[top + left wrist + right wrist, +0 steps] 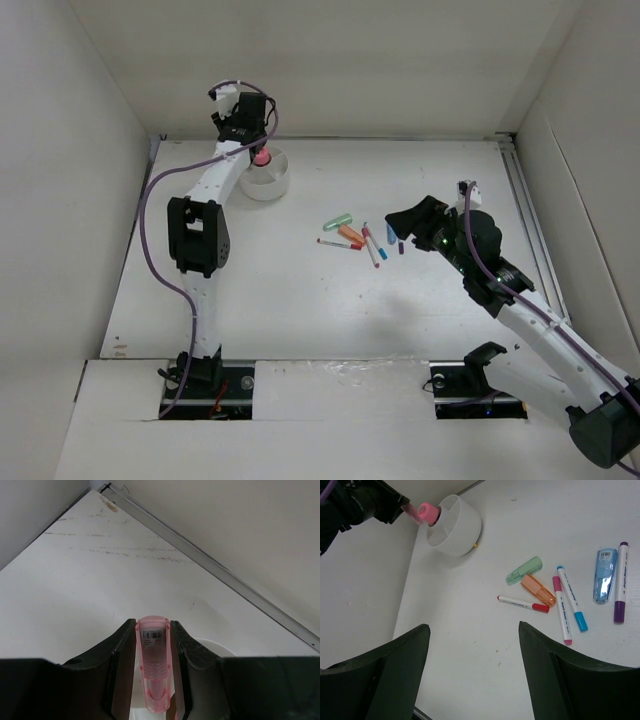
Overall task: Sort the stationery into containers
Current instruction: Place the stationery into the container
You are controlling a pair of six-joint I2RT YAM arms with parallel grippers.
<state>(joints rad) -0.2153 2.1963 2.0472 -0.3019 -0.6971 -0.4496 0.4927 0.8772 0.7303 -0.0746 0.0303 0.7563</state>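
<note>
My left gripper (153,630) is shut on a pink see-through capped bottle (153,660), holding it over the round white divided cup (266,181). The right wrist view shows the bottle's pink end (426,512) at the cup's (456,526) rim. More stationery lies mid-table: a green piece (524,571), an orange piece (538,590), a red-capped pen (522,603), a pink marker (561,610), a blue marker (571,599), a light-blue piece (605,575) and a purple marker (620,582). My right gripper (473,627) hangs open and holds nothing, above bare table beside this cluster (352,237).
White walls close the table in on the left, back and right. A metal rail (225,575) runs along the back edge just behind the cup. The left arm (205,230) stretches up the left side of the table.
</note>
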